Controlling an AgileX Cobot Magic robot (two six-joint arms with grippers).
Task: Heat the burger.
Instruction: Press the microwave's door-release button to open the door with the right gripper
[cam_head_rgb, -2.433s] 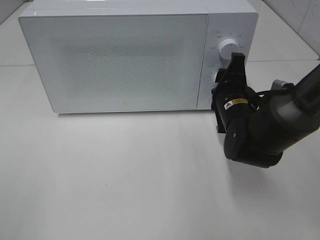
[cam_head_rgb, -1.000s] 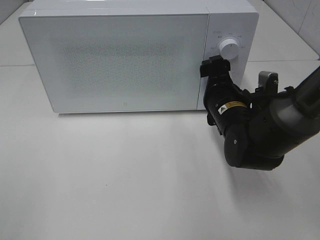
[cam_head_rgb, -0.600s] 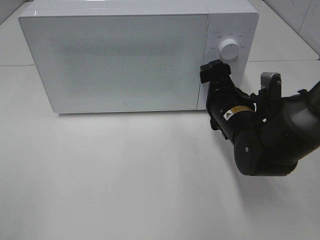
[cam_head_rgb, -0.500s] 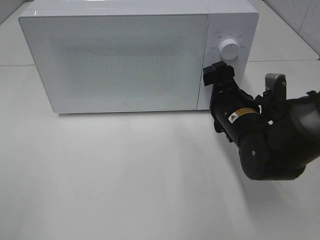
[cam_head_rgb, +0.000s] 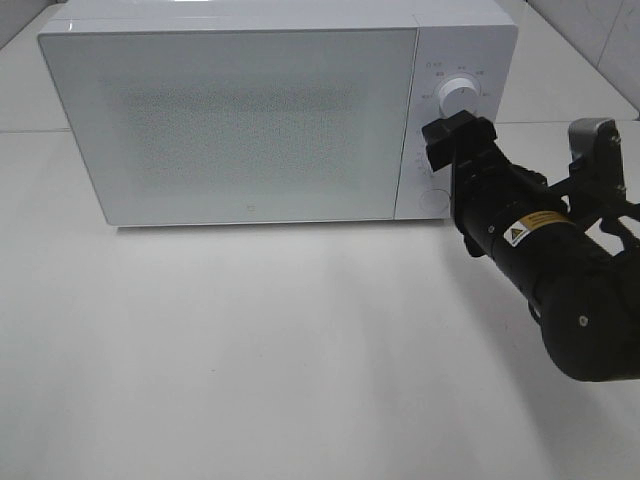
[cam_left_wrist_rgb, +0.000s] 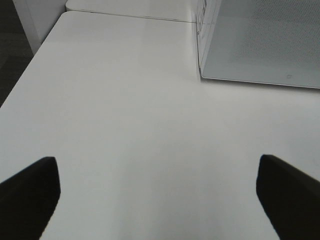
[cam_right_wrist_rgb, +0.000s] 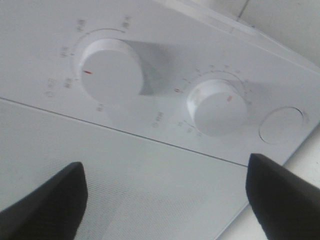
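Nearest, left gripper hangs wide open and empty over the table; beyond, right gripper, jaws spread and holding nothing, has drawn back from the lower dial of the closed microwave, suggesting the timer is set; the burger is out of sight, presumably inside.

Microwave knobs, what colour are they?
White, like the microwave. The upper knob carries a small red line, clearest in the right wrist view.

Table: white, smooth top. One item standing on it: white microwave, door shut, set toward the far edge.
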